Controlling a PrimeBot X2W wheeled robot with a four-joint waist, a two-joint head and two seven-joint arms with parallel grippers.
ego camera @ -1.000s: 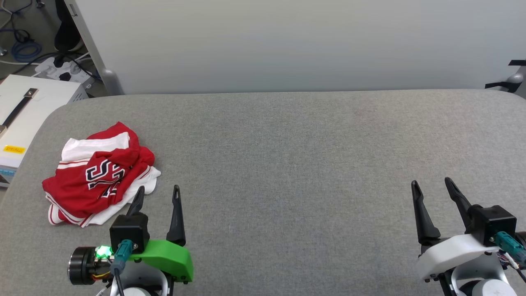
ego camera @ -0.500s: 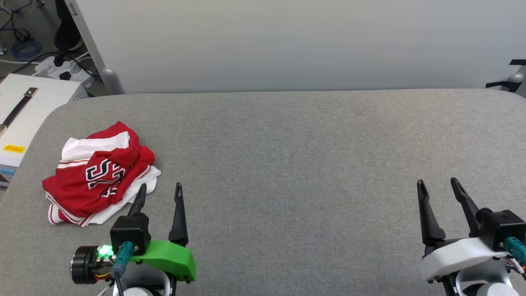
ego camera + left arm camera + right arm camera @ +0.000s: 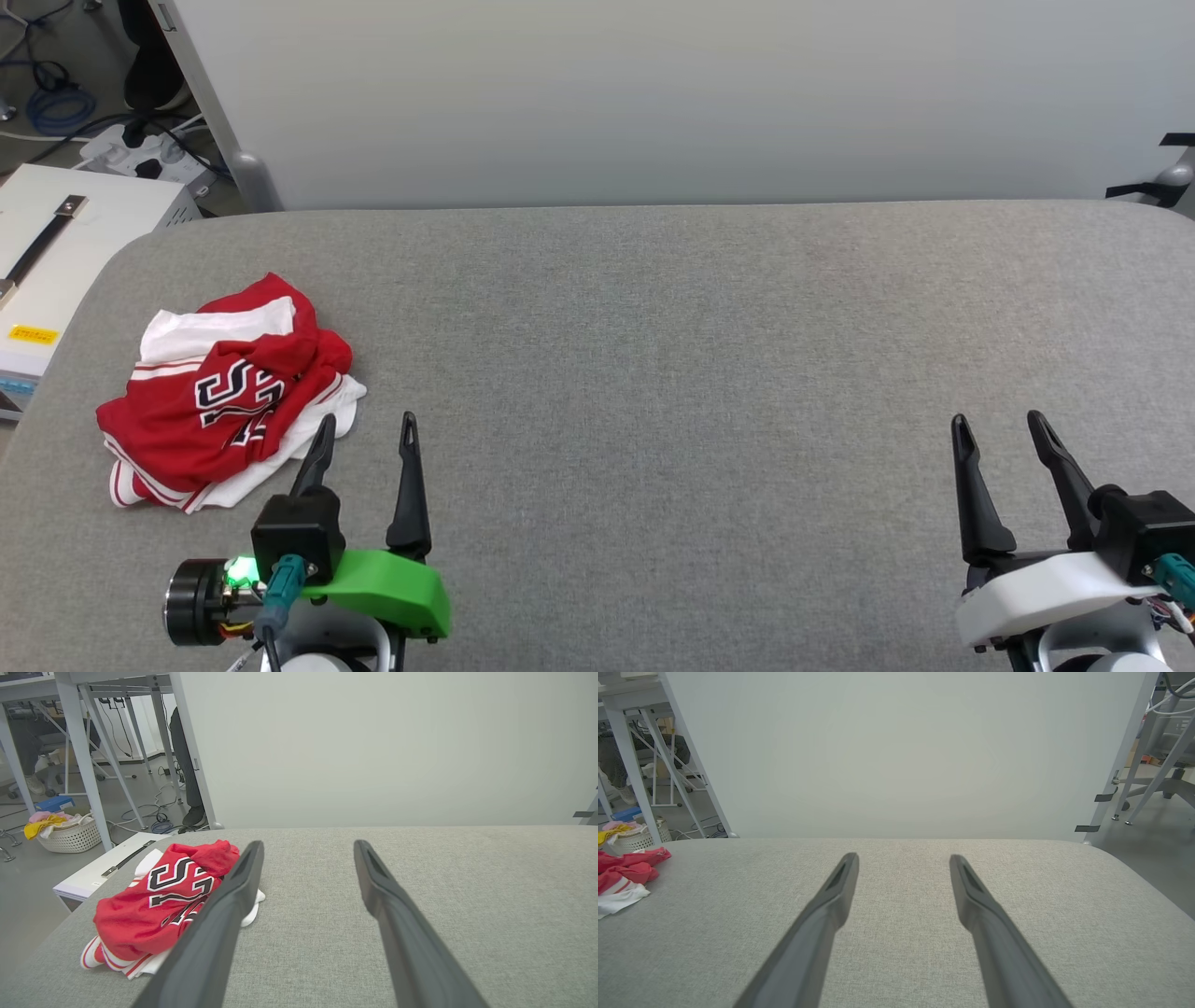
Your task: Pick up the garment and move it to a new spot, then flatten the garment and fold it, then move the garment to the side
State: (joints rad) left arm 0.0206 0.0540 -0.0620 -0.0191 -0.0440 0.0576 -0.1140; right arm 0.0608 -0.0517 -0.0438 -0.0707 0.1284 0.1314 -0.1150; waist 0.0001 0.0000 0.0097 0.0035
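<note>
As garment (image 3: 229,392) lies crumpled, left tool (image 3: 368,420) agape

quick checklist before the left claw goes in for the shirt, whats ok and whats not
1. Left claw open with nothing in it: ok, jaws stand wide apart.
2. Right claw open with nothing in it: ok, it sits far over on the other side.
3. Shirt fully on the table: ok, it lies near the left edge with nothing hanging over.
4. Shirt close to the left claw: ok, it is just ahead and to the claw's left.
5. Left claw apart from the cloth: ok, though one finger overlaps the white hem in the left wrist view.
6. Shirt flat: not ok, it is bunched in a heap.
</note>
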